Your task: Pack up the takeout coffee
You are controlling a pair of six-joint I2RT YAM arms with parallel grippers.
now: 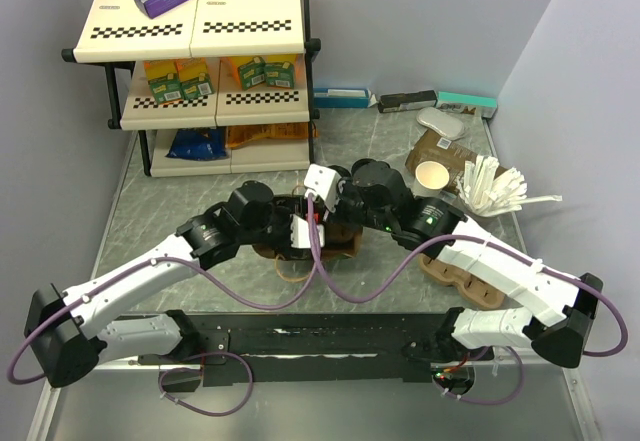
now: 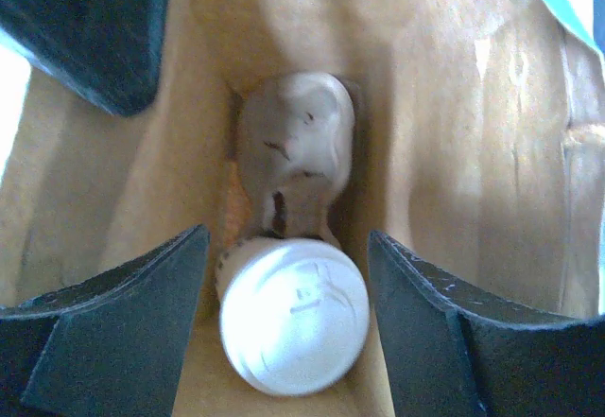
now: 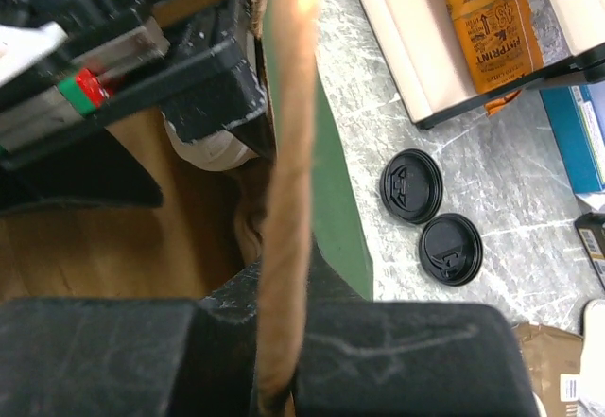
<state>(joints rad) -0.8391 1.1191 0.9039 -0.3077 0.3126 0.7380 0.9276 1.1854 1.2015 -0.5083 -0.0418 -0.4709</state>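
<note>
A white takeout coffee cup [image 2: 293,318] stands upright in a pulp tray at the bottom of a brown paper bag [image 2: 454,133], its top toward the left wrist camera. My left gripper [image 2: 288,247] is down inside the bag, open, with a finger on each side of that cup and a gap at both. Behind it is the empty half of the pulp tray. My right gripper [image 3: 279,341] is shut on the bag's upper edge [image 3: 284,152]. Another white cup [image 1: 431,174] stands upright on the table at the right. In the top view both grippers meet over the bag [image 1: 335,241].
Two black lids [image 3: 411,185] [image 3: 451,249] lie on the table beside the bag. A brown pulp tray [image 1: 455,271] sits under my right arm, with white sticks [image 1: 495,189] fanned at the right. A shelf rack [image 1: 190,31] of packets stands at the back left.
</note>
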